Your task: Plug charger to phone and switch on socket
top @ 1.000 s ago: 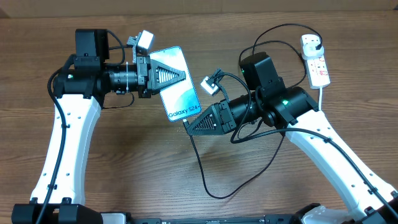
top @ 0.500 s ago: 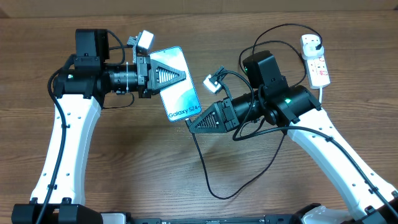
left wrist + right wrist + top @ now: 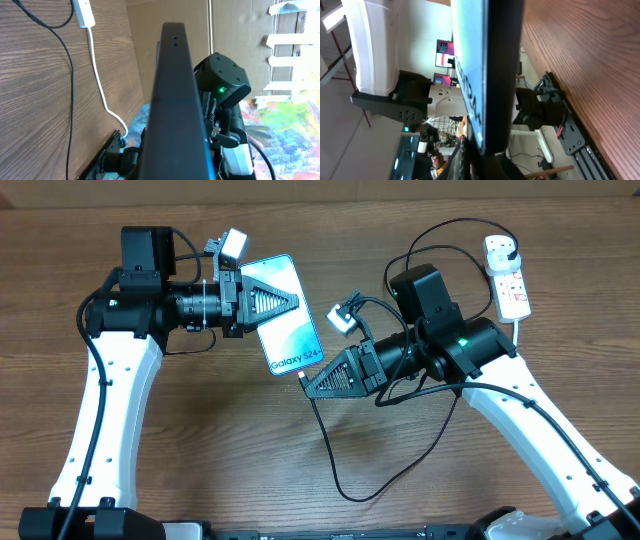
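Observation:
The phone (image 3: 285, 320), with a light blue screen, is held above the table, tilted. My left gripper (image 3: 293, 301) is shut on its upper long edge. My right gripper (image 3: 304, 384) is shut on the tip end of the charger (image 3: 335, 470) and sits right at the phone's lower short edge; the connector itself just shows past the gripper's tip. The black cable loops over the table and runs back to the white socket (image 3: 510, 285) at the far right. In the left wrist view the phone (image 3: 175, 100) appears edge-on. The right wrist view shows the phone (image 3: 492, 75) close up, just past the fingers (image 3: 472, 160).
The socket's thick white cord (image 3: 100, 85) trails across the wood towards the right arm (image 3: 470, 350). The black cable's loop (image 3: 420, 450) lies in front of the right arm's base. Bare wooden table (image 3: 220, 440) lies between the two arms.
The right arm has shifted very slightly at the phone's lower edge. The left arm and the phone have stayed still.

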You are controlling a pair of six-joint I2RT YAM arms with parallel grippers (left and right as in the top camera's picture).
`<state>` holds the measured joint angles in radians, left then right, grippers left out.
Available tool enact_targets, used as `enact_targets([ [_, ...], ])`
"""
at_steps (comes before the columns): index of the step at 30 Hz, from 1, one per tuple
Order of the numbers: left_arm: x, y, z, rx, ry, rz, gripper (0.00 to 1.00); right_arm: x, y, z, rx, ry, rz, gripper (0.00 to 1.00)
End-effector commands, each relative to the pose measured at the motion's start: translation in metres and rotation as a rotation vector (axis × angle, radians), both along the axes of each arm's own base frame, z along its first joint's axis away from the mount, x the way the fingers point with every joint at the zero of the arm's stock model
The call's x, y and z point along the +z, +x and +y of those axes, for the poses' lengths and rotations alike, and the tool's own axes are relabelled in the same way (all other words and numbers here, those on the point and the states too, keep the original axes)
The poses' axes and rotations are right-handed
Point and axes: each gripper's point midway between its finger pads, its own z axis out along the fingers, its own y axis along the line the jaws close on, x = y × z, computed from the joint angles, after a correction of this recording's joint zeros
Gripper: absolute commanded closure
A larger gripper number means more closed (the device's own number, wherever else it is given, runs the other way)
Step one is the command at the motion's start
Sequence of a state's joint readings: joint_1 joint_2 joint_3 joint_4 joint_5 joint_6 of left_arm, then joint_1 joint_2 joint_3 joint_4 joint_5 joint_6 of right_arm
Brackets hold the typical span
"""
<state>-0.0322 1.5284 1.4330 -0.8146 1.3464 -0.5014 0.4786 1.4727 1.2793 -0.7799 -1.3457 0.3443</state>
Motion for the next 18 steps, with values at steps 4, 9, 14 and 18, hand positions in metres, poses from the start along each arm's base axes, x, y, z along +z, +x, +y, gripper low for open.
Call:
enact_targets([
  [4, 0.0080, -0.0023, -0.0008, -0.018, -0.025, -0.018, 0.96, 0.0221, -0.0024, -0.0007, 0.015, 0.059, -0.074, 0.96],
  [9, 0.0081, -0.0023, -0.0008, -0.018, -0.025, -0.018, 0.96, 0.0189, 0.0015, 0.0002, -0.004, 0.040, -0.087, 0.96],
  [14, 0.0086, -0.0026, -0.0009, -0.020, -0.027, -0.017, 0.96, 0.0171, 0.0028, 0.0003, -0.012, 0.031, -0.090, 0.96],
  [18, 0.0085, -0.0027, -0.0009, -0.020, -0.028, -0.017, 0.96, 0.0164, 0.0037, 0.0005, -0.016, 0.027, -0.093, 0.96],
])
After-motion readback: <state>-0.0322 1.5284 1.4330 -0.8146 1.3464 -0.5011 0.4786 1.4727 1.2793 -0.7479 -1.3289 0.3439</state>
